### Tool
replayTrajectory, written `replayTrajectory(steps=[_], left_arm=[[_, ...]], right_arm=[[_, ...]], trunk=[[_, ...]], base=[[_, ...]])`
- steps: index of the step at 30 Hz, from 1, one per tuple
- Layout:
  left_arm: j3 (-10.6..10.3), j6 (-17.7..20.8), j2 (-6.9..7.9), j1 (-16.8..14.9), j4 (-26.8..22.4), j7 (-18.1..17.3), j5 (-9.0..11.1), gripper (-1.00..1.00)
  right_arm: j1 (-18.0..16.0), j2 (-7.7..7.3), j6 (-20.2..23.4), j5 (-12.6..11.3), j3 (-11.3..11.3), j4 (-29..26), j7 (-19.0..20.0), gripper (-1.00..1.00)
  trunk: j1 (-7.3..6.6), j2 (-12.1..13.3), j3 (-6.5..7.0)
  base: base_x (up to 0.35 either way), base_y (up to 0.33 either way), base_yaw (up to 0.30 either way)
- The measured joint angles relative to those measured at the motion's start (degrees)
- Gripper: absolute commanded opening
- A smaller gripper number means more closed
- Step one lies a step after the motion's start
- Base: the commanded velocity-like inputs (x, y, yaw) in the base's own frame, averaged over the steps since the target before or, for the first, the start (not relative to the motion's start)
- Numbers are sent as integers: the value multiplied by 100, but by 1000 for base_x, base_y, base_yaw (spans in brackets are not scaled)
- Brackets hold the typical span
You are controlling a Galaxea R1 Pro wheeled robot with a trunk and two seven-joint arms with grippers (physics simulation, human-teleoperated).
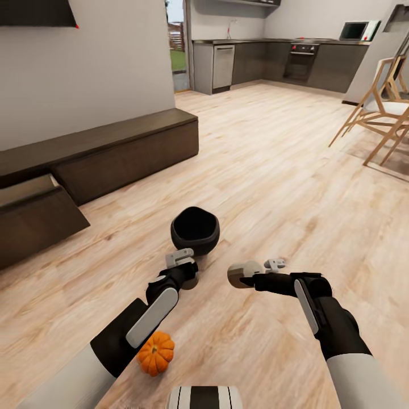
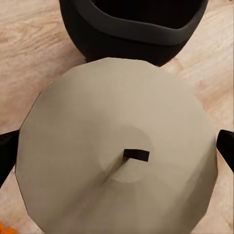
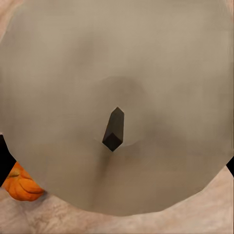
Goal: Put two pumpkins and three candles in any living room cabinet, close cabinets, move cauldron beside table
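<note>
1. Two candles are held, one in each gripper, above the wood floor (image 1: 272, 170).
2. One candle (image 1: 190, 280) is clasped by the left gripper (image 1: 183, 267); in the left wrist view its flat beige top (image 2: 117, 146) with a short dark wick (image 2: 136, 155) is seen between the two dark fingertips (image 2: 226, 148), which press its sides, so the jaws are closed on it.
3. A second candle (image 1: 241, 274) is gripped by the right gripper (image 1: 250, 276); in the right wrist view its round top (image 3: 117, 102) and wick (image 3: 113, 129) are seen close up, with dark finger edges (image 3: 5, 161) at either side.
4. The cauldron (image 1: 195, 230) is seen standing on the floor just beyond the left gripper, mouth up; its black rim (image 2: 136, 29) is seen just beside the left candle, and contact cannot be judged.
5. One pumpkin (image 1: 155, 353) is seen on the floor beside the left forearm, near the robot's base; an orange piece (image 3: 20, 183) is also seen past the right candle.
6. The cabinet (image 1: 113, 150) is set along the wall at the left, well apart from the grippers.
7. One drawer (image 1: 34, 218) at its near end is seen standing out from the front, open.
8. A kitchen (image 1: 284, 59) is seen far behind, and wooden chairs (image 1: 380, 113) at the right.
</note>
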Motion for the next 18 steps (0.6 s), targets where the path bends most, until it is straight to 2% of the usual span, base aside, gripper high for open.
replayTrajectory(steps=[5, 12, 18], left_arm=[[0, -1, 0, 0, 11, 0, -4, -100], [0, -9, 7, 0, 3, -9, 33, -100], [0, -9, 7, 0, 3, -9, 35, -100]], right_arm=[[0, 2, 5, -29, 1, -1, 0, -100], [0, 0, 4, -31, -1, -1, 0, -100], [0, 0, 4, -31, -5, -1, 0, -100]], trunk=[[0, 0, 0], [0, 0, 0], [0, 0, 0]], base=[[0, 0, 171], [-15, 17, 11], [-123, 151, 2]])
